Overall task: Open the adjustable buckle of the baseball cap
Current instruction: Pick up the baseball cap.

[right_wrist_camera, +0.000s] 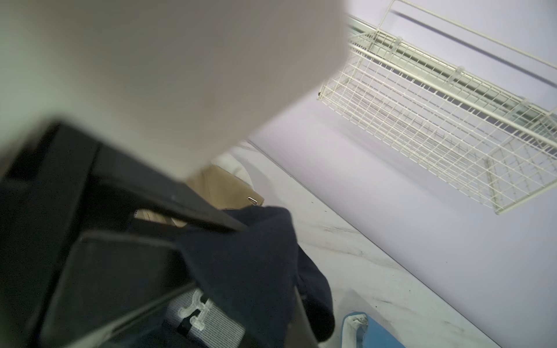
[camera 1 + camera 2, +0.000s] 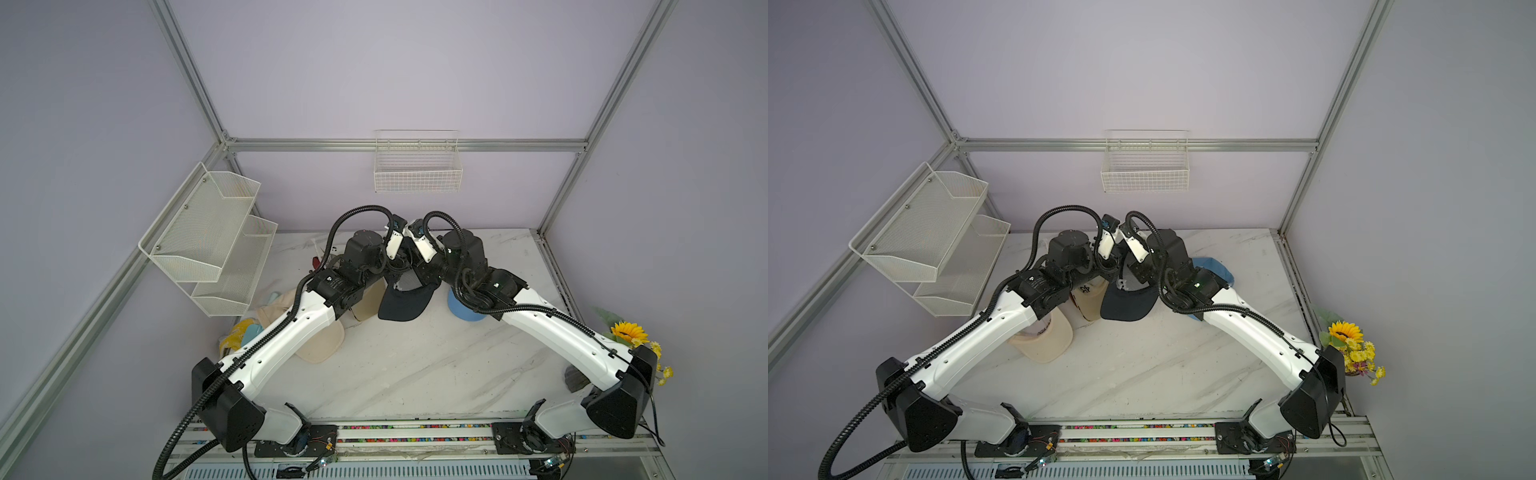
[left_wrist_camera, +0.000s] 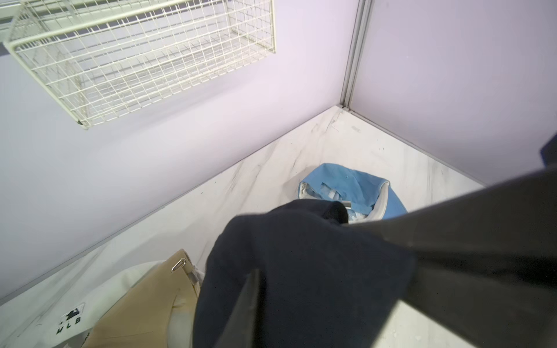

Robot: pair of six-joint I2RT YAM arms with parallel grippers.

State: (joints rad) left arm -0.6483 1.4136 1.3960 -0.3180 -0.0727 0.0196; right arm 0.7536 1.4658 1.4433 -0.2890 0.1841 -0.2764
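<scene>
While the navy cap hangs mid-frame in both top views over the table, I note left end effector and right end effector both clamped on its cloth. Light, floppy crown, stiff brim. Buckle hidden; I'd grip the strap beside it.

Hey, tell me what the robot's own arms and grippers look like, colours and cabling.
The left arm and right arm match: smooth white shells, bulky black joint housings and black motor blocks near the wrists. A black ribbed cable conduit runs along each arm. The gripper fingers are flat, dark grey bars.
</scene>
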